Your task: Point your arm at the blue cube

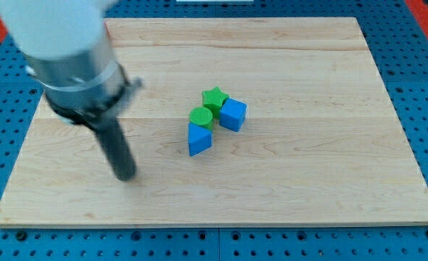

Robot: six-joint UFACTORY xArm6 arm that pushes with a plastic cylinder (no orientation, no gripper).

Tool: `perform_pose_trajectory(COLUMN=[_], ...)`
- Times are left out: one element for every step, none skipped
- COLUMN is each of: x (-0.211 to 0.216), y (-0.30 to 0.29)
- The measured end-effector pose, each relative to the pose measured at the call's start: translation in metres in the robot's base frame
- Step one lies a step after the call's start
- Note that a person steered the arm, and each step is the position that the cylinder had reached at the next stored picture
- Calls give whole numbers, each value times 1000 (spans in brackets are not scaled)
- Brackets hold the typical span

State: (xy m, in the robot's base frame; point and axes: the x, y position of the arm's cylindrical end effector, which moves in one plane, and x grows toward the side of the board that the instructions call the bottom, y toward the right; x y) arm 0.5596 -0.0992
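Blue cube (233,114) mid-board, touching green star (213,96) and green cylinder (201,117). My tip (126,176) bare, grasping nothing, well left. Cube looks light, rigid, slides easily; approach free right face.

Blue cube (233,114), green star (213,96)

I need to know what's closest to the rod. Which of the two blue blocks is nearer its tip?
The blue triangular block, at the cluster's lower left, is nearer my tip; the blue cube sits farther right.
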Motion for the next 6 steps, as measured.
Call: perform_pose_trajectory(x=[20,18,2,-39,-51,-69], y=[65,84,84,84,108,120])
